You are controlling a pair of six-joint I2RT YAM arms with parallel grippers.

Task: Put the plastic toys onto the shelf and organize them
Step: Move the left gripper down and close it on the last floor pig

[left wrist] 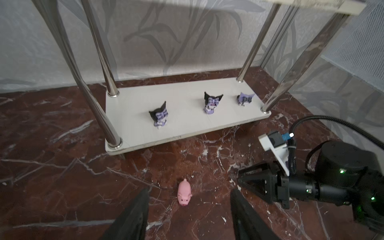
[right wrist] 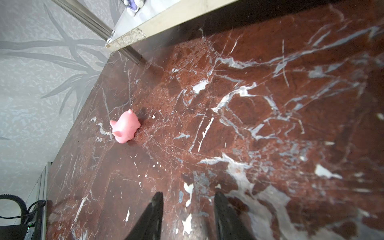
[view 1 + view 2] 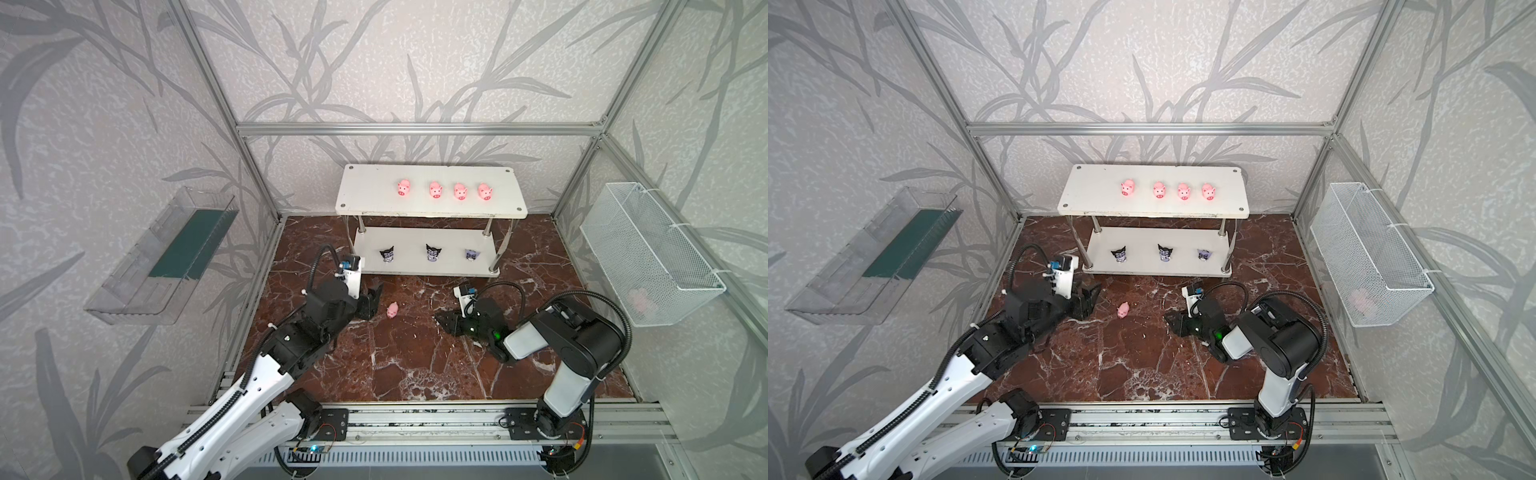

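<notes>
The white two-tier shelf (image 3: 365,191) (image 3: 1088,191) stands at the back. Several pink pigs (image 3: 435,190) line its top board. Three horned figurines (image 3: 432,252) (image 1: 212,104) stand on the lower board (image 1: 187,124). One pink pig (image 3: 392,309) (image 3: 1123,310) (image 1: 184,193) (image 2: 125,127) lies on the marble floor in front. My left gripper (image 3: 374,300) (image 1: 189,190) is open just left of it, its fingers well above the table. My right gripper (image 3: 442,322) (image 2: 188,194) sits low to the pig's right, narrowly open and empty.
A clear plastic tray (image 3: 162,257) hangs on the left wall. On the right wall hangs a white wire basket (image 3: 648,253) with something pink inside (image 3: 642,301). The shelf's metal posts (image 1: 97,116) stand close to my left gripper. An aluminium rail (image 3: 415,419) borders the front.
</notes>
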